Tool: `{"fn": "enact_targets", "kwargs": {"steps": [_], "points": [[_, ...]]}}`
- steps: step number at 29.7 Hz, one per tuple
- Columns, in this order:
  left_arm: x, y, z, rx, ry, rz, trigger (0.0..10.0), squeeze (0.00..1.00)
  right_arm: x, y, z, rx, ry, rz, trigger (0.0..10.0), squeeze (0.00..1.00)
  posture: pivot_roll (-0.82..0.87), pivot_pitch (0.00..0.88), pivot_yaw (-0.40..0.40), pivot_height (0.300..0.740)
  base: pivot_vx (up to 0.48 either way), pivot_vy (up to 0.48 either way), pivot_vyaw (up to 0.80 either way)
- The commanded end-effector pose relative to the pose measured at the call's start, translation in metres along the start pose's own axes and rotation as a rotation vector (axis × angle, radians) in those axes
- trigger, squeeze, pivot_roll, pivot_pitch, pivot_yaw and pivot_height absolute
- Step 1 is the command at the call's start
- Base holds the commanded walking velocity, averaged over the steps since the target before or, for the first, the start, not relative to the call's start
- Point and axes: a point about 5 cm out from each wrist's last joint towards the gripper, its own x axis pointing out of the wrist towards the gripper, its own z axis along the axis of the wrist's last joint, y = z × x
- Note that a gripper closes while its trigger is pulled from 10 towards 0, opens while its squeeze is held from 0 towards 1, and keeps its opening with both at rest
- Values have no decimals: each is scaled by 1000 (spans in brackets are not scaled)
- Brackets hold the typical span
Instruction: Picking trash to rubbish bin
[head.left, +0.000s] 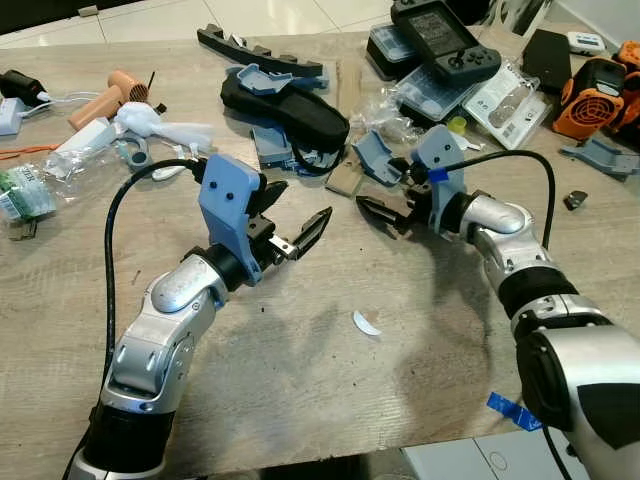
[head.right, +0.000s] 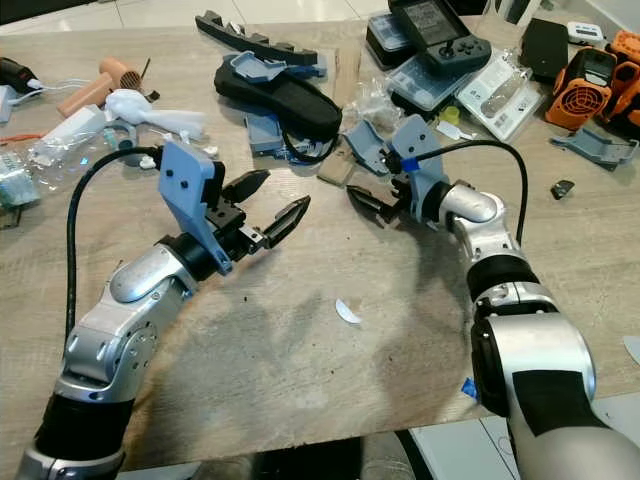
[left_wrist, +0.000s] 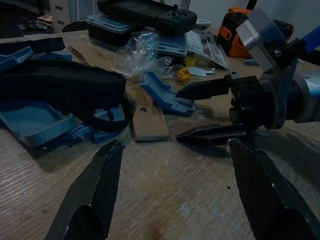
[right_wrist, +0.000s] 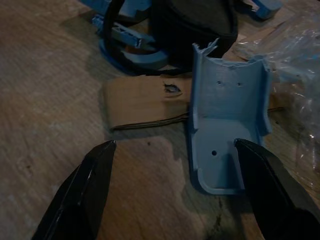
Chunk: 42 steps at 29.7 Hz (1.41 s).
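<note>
both arms reach over a wooden desk (head.left: 300, 380) strewn with clutter. the left gripper (head.left: 300, 228) sits left of centre in the left eye view, its 2 jaws apart with nothing between them, held above bare wood. the right gripper (head.left: 385, 212) is just right of centre, jaws also apart and empty, pointing toward the left gripper, with a gap between the 2. in the right wrist view a blue plastic bracket (right_wrist: 227, 120) lies on the desk right ahead of the spread jaws, its near end touching or just beside one finger, and a brown cardboard scrap (right_wrist: 145, 102) lies beside it, partly under it. behind those, in the upper centre of the left eye view, sits a black pouch (head.left: 285, 108) with more blue plastic pieces around it. crumpled clear wrap (left_wrist: 140, 57) lies near the bracket; the left wrist view is dim, so its exact edges are hard to tell. a small white shard (head.left: 366, 323) lies alone on bare wood below centre, between the arms. a hair dryer (head.left: 110, 97) lies at upper left, an orange fan device (head.left: 592, 97) at upper right, and a black handheld console (head.left: 444, 38) at top.
</note>
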Motion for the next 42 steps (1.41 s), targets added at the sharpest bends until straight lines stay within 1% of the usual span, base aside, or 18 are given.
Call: {"fn": "enact_targets", "kwargs": {"steps": [1,4,7,10,11,12,26,32,34,35,36,37,38,39,40,41,42], "points": [[-5,0,-4,-7,23,-2,10000,0,-7,10,-28,49,127,56,10000,0,88,400,11,740,0,0,0],[-4,0,-5,-7,24,-6,10000,0,-10,11,-32,62,159,74,10000,0,88,401,13,740,0,0,0],[-4,0,-5,-7,24,-7,10000,0,-11,10,-33,71,167,76,10000,0,88,399,16,740,0,0,0],[-3,1,-4,-6,23,-10,10000,0,-12,9,-35,100,171,65,10000,0,87,398,19,740,0,0,0],[-3,1,-4,-5,22,-11,10000,0,-13,8,-35,115,171,58,392,0,87,395,20,740,0,0,0],[-3,1,-4,-4,22,-12,10000,0,-14,7,-35,123,171,54,0,0,87,395,21,740,0,0,0],[-4,3,-3,4,18,-14,10000,0,-16,4,-34,129,173,45,0,0,90,389,21,740,0,0,0],[-2,3,-2,9,15,-16,10000,0,-15,2,-29,146,138,42,0,0,88,378,22,740,0,0,0],[-1,3,-2,10,12,-15,10000,0,-11,4,-23,170,84,69,0,0,88,372,24,740,0,0,0],[-1,3,-2,12,10,-11,10000,0,-7,6,-18,182,44,88,0,0,84,369,22,740,0,0,0],[-2,4,-2,17,11,3,10000,0,-3,8,-10,198,-21,109,0,0,82,362,22,740,0,0,0],[-2,4,-2,17,11,3,10000,0,-3,8,-10,198,-21,109,0,0,82,362,22,740,0,0,0],[-3,5,-3,21,12,13,10000,0,0,10,-6,207,-62,121,0,0,81,357,21,740,0,0,0],[-3,5,-3,21,12,13,10000,0,0,10,-6,207,-62,121,0,0,81,357,21,740,0,0,0],[-6,8,-5,24,20,47,10000,0,6,15,6,201,-154,124,667,0,77,335,21,740,0,0,0],[-8,11,-6,25,26,70,10000,0,9,18,13,198,-215,124,667,0,76,327,22,740,0,0,0],[-10,14,-7,34,36,97,10000,0,11,22,19,195,-267,103,6039,0,74,314,26,740,0,0,0]]}}
